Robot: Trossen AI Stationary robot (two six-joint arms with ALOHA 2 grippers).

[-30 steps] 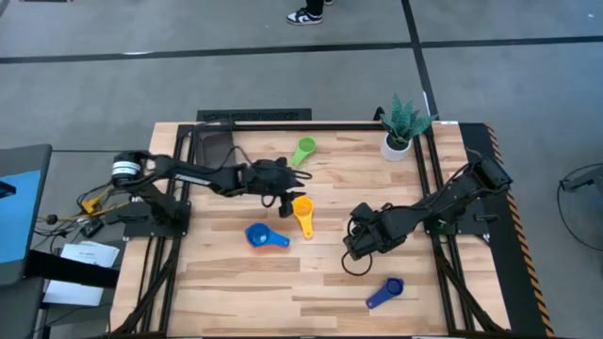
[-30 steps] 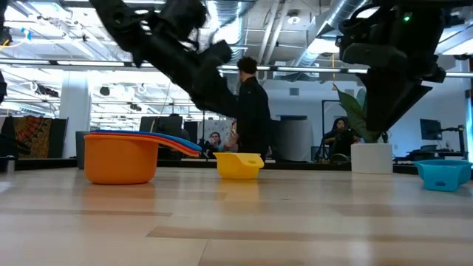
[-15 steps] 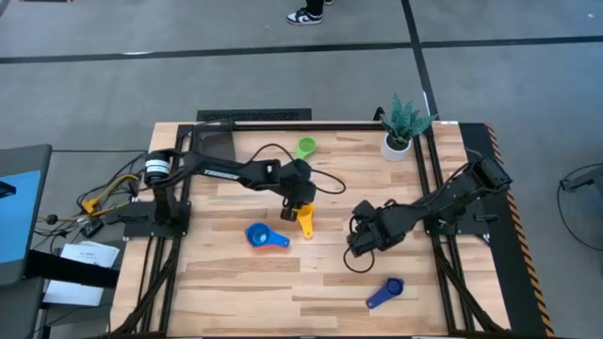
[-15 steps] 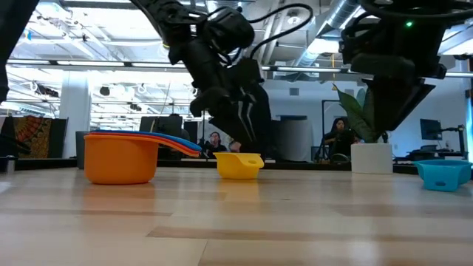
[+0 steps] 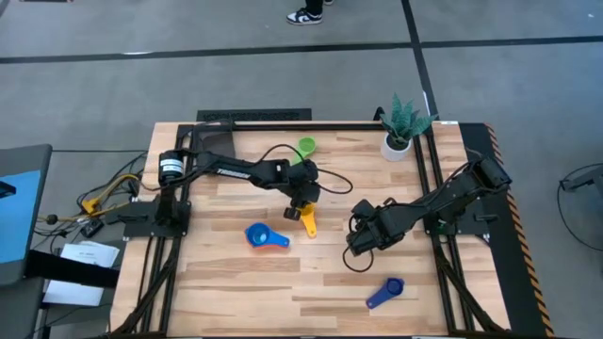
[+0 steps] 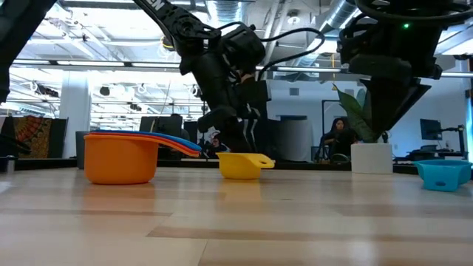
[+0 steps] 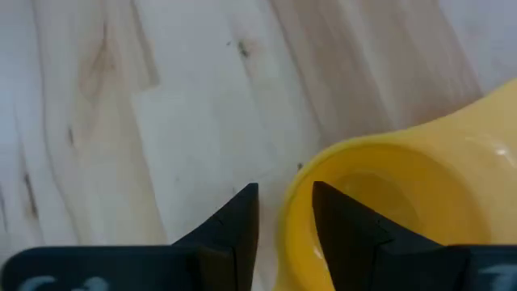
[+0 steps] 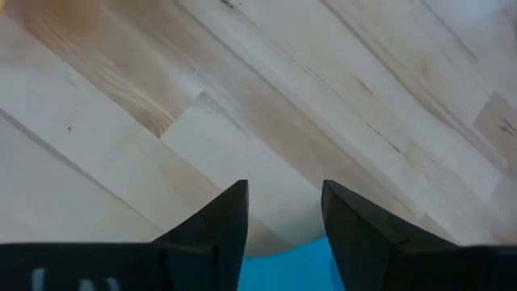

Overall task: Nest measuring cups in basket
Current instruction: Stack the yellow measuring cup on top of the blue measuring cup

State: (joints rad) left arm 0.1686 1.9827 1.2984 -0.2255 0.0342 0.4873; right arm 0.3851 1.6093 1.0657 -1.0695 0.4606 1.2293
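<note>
The yellow cup (image 6: 240, 164) stands on its base mid-table, and my left gripper (image 5: 301, 200) is down on its bowl, closing on the wall. My right gripper (image 5: 363, 243) hangs above the table's right half, part open and empty. The green cup (image 5: 305, 147) sits near the far edge. A nested stack with an orange bowl (image 6: 120, 157) lies left of the yellow cup. A blue cup (image 5: 384, 293) lies near the near edge. The dark basket (image 5: 215, 143) stands at the far left, partly under the left arm. My left gripper has one finger inside the yellow cup's bowl and one outside, the rim wall (image 7: 292, 202) between them. The fingers come from above, pointing down. The cup's base stays on the table, handle (image 5: 309, 224) toward the near edge. My right gripper has a blue cup in view past its fingers, not held. The fingers hide part of the cup. It lies on the table.
A white pot with a green plant (image 5: 403, 132) stands at the far right corner. Black frame rails (image 5: 429, 179) run along the table's sides. People stand in the room beyond the table in the low view. Bare wood lies between the two grippers.
My left gripper has moved toward the table's right and near edge, then come down onto the yellow cup's bowl. The yellow cup has shifted a little and turned, its handle now sticking out to the side in the low view.
</note>
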